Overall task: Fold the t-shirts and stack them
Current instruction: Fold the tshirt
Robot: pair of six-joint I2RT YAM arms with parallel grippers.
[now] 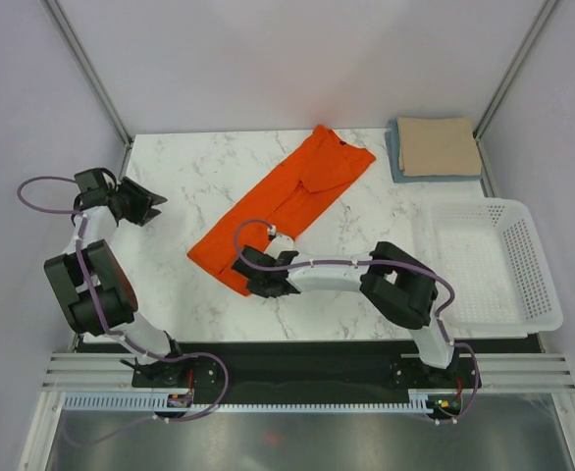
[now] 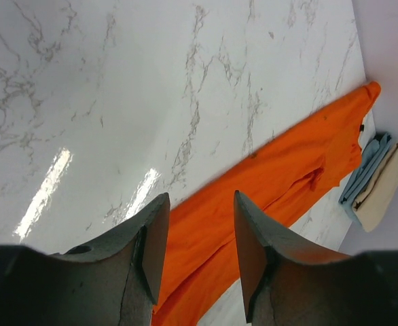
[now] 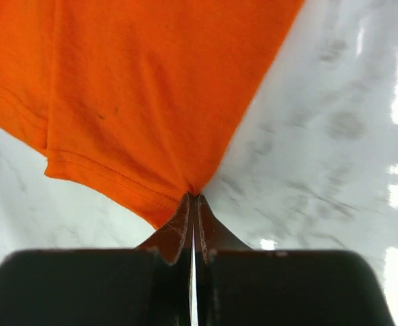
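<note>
We judged the task as about two thirds done. The tan shirt (image 1: 437, 145) lay folded on the blue shirt (image 1: 395, 157) at the upper right of the top view, above the white basket (image 1: 538, 275). The orange shirt (image 1: 286, 204) lay in the middle of the surface (image 1: 189, 167) as a long diagonal strip, so cross folds and stacking were left. Only the right wrist view showed the right fingers (image 3: 193, 221) pressed together, pinching its hem corner. The left fingers (image 1: 146, 204) were spread and empty, at the left, apart from the cloth.
</note>
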